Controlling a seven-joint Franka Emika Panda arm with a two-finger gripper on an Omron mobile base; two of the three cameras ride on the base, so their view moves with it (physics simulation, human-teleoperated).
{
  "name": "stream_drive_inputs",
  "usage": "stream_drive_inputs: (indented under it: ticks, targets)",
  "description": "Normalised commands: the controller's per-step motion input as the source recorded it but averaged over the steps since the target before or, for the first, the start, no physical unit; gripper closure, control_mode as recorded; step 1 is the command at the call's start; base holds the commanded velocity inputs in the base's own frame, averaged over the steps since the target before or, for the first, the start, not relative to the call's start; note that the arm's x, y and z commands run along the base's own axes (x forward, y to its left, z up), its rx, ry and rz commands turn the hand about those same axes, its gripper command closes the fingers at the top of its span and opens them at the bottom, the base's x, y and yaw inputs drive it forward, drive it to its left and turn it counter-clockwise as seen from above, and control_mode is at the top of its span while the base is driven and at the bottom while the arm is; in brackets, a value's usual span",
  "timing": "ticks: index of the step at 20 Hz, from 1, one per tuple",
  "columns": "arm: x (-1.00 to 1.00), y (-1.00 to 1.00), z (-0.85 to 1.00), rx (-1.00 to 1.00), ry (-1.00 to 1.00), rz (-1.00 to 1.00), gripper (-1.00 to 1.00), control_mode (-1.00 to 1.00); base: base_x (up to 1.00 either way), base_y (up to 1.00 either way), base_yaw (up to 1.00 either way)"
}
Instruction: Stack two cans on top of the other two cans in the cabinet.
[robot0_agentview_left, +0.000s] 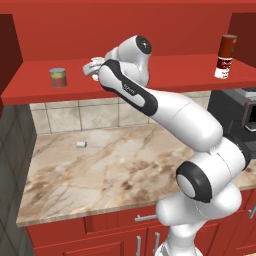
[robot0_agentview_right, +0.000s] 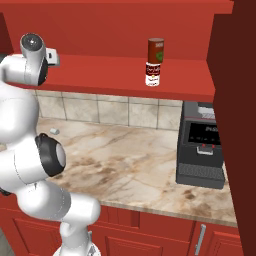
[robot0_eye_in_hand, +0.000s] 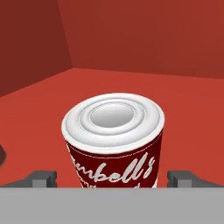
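The short cylindrical soup can (robot0_eye_in_hand: 114, 140) directly ahead of the end effector (robot0_eye_in_hand: 113, 178) is red with white script lettering and a white ringed lid. Well off to its side on the flat red cabinet shelf (robot0_agentview_left: 165, 75), a dark red can (robot0_agentview_left: 228, 47) tops a red-and-white can (robot0_agentview_left: 223, 67). Below lies a beige, brown-veined marble bench (robot0_agentview_left: 125, 165).

the cabinet's long red shelf (robot0_agentview_left: 165, 75) carried a short grey can with a yellow-green label (robot0_agentview_left: 58, 77) toward its left end and a red-and-white soup can (robot0_agentview_left: 223, 66) at the right, a dark red can (robot0_agentview_left: 228, 47) stacked upon it. another soup can (robot0_eye_in_hand: 114, 140) stood upright on the shelf. below, the marble counter (robot0_agentview_left: 120, 170) bore a small pale block (robot0_agentview_left: 81, 144) and a black appliance (robot0_agentview_right: 202, 145).
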Motion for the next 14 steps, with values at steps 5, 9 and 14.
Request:
stream_drive_inputs:
  ticks: [5, 9, 14]
  targets:
    - [0.05, 0.05, -0.04, -0.01, 0.01, 0.00, -1.00, -1.00, 0.00, 0.00, 0.00]
    - [0.01, 0.03, -0.05, 0.00, 0.00, 0.00, -1.00, -1.00, 0.00, 0.00, 0.00]
    - [0.00, 0.02, -0.05, -0.01, 0.00, 0.01, 1.00, -1.00, 0.00, 0.00, 0.00]
